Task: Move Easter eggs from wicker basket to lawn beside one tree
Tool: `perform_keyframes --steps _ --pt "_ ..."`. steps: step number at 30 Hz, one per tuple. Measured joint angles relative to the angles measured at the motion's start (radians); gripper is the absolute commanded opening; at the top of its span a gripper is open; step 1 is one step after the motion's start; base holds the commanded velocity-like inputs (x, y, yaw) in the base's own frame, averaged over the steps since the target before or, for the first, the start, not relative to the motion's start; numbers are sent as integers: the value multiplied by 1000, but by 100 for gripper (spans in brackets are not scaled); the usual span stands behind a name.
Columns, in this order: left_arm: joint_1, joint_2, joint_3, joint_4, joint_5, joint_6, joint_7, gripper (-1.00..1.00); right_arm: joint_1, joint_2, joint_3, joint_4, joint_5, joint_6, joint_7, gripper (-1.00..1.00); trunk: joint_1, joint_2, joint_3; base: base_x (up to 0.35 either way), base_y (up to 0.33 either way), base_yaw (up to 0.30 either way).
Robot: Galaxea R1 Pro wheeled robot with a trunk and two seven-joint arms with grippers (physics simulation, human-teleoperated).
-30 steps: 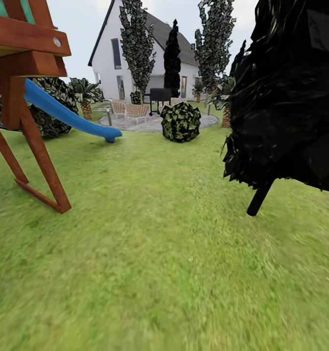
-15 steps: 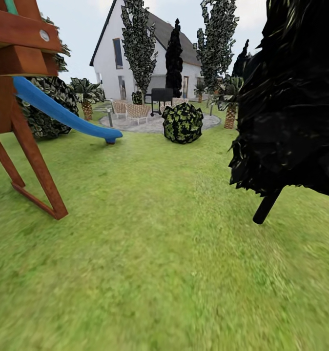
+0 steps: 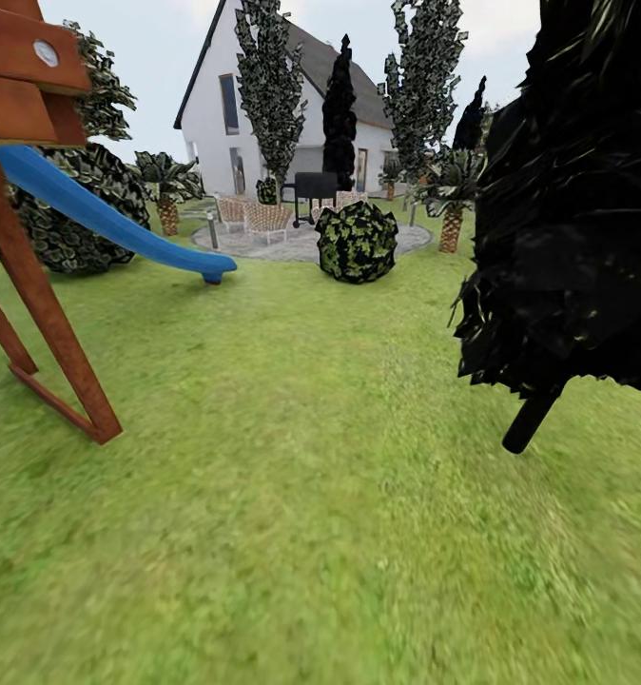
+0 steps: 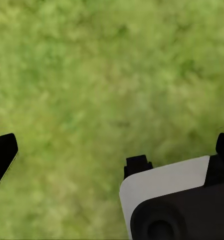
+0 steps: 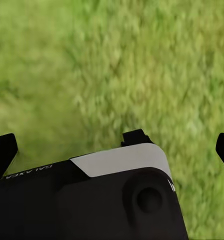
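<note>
Head view, left to right: I log a wooden frame (image 3: 45, 314), blue slide (image 3: 102, 219), lawn (image 3: 292, 495), house (image 3: 216, 114), shrub (image 3: 357, 242), black tree (image 3: 573, 209). Left gripper (image 4: 114, 150) fingers spread over grass; right gripper (image 5: 116, 147) likewise. Eggs, basket unseen.

Lawn (image 3: 292, 495) w/ blue slide (image 3: 111, 224) left, black tree (image 3: 577, 209) right, house (image 3: 216, 105) behind.
</note>
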Motion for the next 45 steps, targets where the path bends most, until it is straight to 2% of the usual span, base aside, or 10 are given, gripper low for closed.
perform_keyframes --steps 12,30,45 --pt "0 0 0 0 0 0 0 100 0 0 0 0 2 -1 0 100 0 0 0 330 0 133" --pt "0 0 0 0 0 0 0 100 0 0 0 0 0 -4 0 100 0 0 0 330 0 9" --pt "0 0 0 0 0 0 0 100 0 0 0 0 -1 1 0 100 0 0 0 330 0 87"
